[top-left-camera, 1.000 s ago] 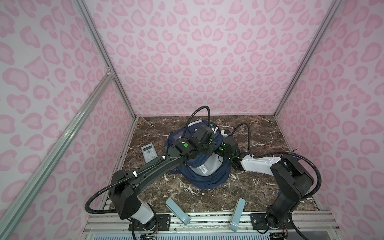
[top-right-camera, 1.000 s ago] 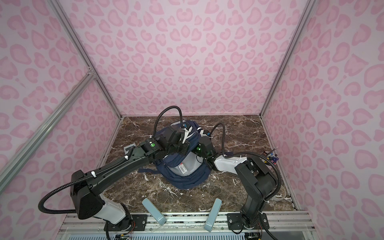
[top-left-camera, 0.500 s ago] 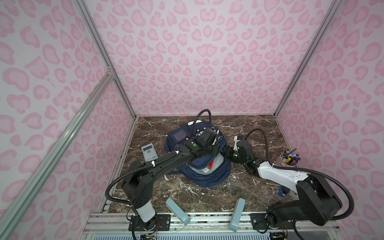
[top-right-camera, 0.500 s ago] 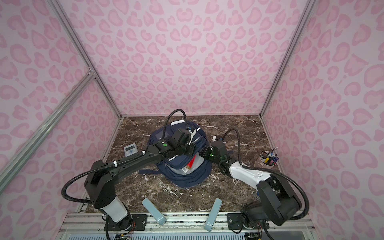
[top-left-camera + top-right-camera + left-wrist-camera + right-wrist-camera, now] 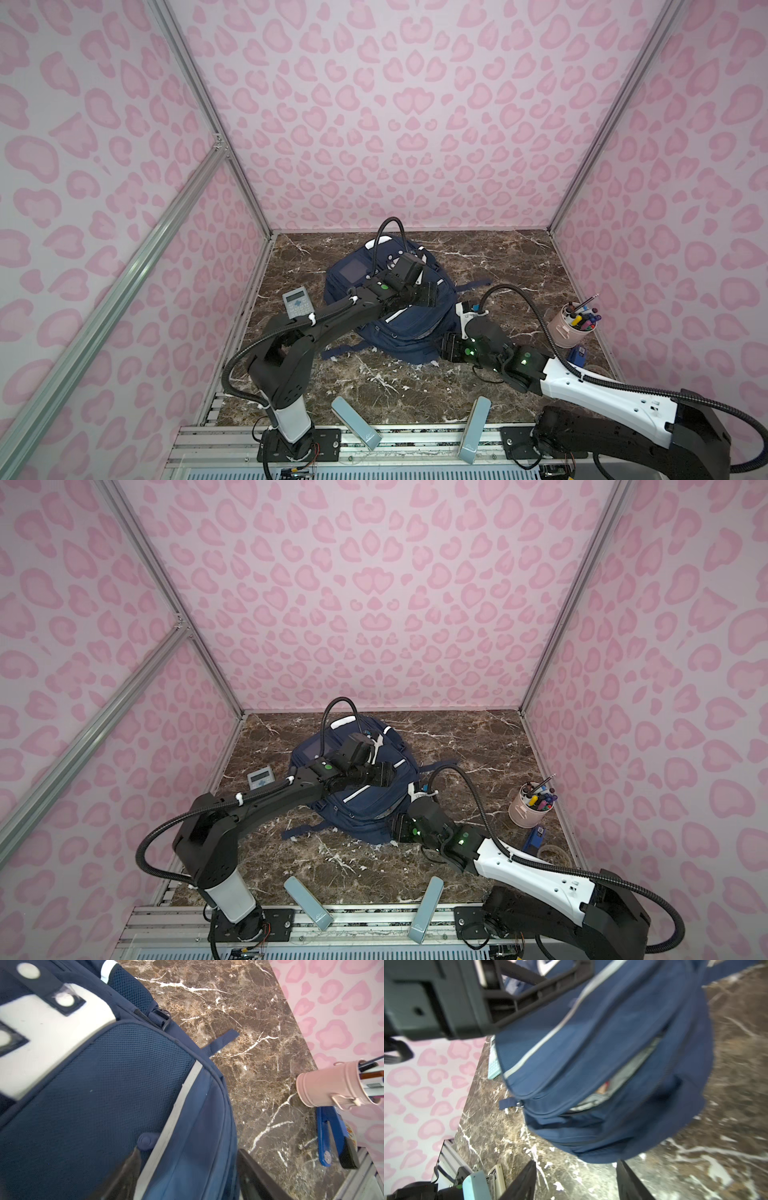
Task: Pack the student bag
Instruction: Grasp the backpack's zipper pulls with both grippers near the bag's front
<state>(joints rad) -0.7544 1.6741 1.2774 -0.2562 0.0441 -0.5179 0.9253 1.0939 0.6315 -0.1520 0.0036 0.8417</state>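
Done so far: in the right wrist view the student bag (image 5: 623, 1043) has a zip gaping a little, showing grey lining and a scrap of red; something appears to be packed already.
Left to do: the pen cup (image 5: 567, 328) and the calculator (image 5: 297, 303) lie outside the bag, so packing looks unfinished.
Right gripper (image 5: 446, 348): nearest; low over the marble tabletop (image 5: 374, 382) at the bag's front corner, jaws spread, nothing between them.
Student bag (image 5: 409, 332): lies flat mid-table, between the two arms.
Left gripper (image 5: 428, 295): reached across the bag's top face, jaws wide apart above a white stripe, gripping nothing.
Farthest: the bag's far end lies near the back wall.
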